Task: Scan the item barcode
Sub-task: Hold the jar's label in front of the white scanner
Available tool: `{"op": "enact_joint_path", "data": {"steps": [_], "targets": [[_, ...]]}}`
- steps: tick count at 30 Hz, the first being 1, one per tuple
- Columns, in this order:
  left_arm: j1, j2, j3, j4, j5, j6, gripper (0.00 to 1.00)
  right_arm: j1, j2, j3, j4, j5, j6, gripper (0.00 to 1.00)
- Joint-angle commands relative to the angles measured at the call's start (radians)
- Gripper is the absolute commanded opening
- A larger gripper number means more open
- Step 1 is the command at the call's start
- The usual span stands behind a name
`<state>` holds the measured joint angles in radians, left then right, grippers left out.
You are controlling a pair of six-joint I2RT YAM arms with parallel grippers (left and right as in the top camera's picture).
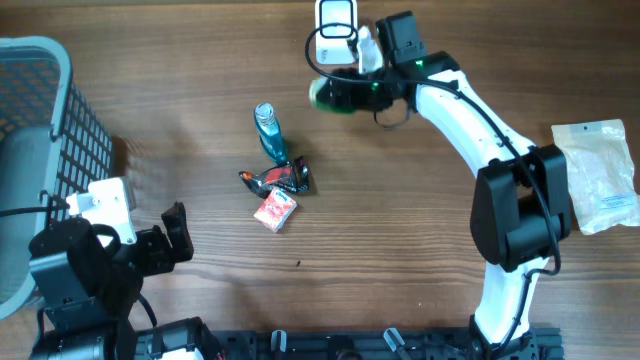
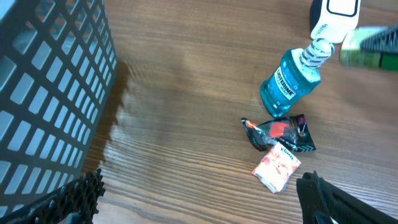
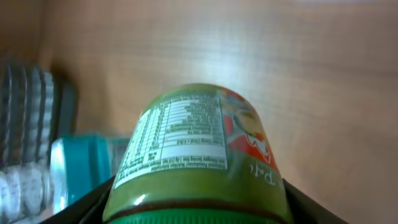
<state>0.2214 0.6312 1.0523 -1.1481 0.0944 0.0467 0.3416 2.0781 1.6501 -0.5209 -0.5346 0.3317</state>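
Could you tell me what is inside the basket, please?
Nothing shows on the visible floor of the basket; the left arm covers its near corner and the frame cuts off the rest.

A wooden table (image 1: 400,280) carries a grey mesh basket (image 1: 40,110) at its 9 o'clock edge and a clear resealable bag (image 1: 598,175) of pale contents at 3 o'clock. Near the centre, a blue mouthwash bottle (image 1: 270,132) stands upright. A crumpled black wrapper (image 1: 278,180) touches the bottle's base at 6 o'clock, with a small red-and-white packet (image 1: 275,211) just beside the wrapper, again at 6 o'clock.
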Motion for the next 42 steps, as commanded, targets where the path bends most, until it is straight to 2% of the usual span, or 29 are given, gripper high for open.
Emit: {"op": "enact_joint_path", "data": {"steps": [1, 6, 16, 27, 31, 42], "targets": [[-0.006, -0.002, 0.000, 0.002, 0.005, -0.010, 1.00, 0.007, 0.011, 0.020, 0.129, 0.203, 0.047, 0.61], [-0.006, -0.002, 0.000, 0.002, 0.005, -0.010, 1.00, 0.008, 0.041, 0.018, 0.354, 0.409, 0.022, 0.65], [-0.006, -0.002, -0.001, 0.002, 0.005, -0.010, 1.00, 0.008, 0.174, 0.018, 0.772, 0.438, -0.018, 0.64], [-0.006, -0.002, 0.000, 0.002, 0.005, -0.010, 1.00, 0.025, 0.253, 0.018, 0.981, 0.517, -0.045, 0.64], [-0.006, -0.002, 0.000, 0.002, 0.005, -0.010, 1.00, 0.038, 0.272, 0.018, 1.062, 0.568, -0.057, 0.59], [-0.006, -0.002, -0.001, 0.002, 0.005, -0.010, 1.00, 0.039, 0.273, 0.018, 1.028, 0.605, -0.095, 0.55]]}}
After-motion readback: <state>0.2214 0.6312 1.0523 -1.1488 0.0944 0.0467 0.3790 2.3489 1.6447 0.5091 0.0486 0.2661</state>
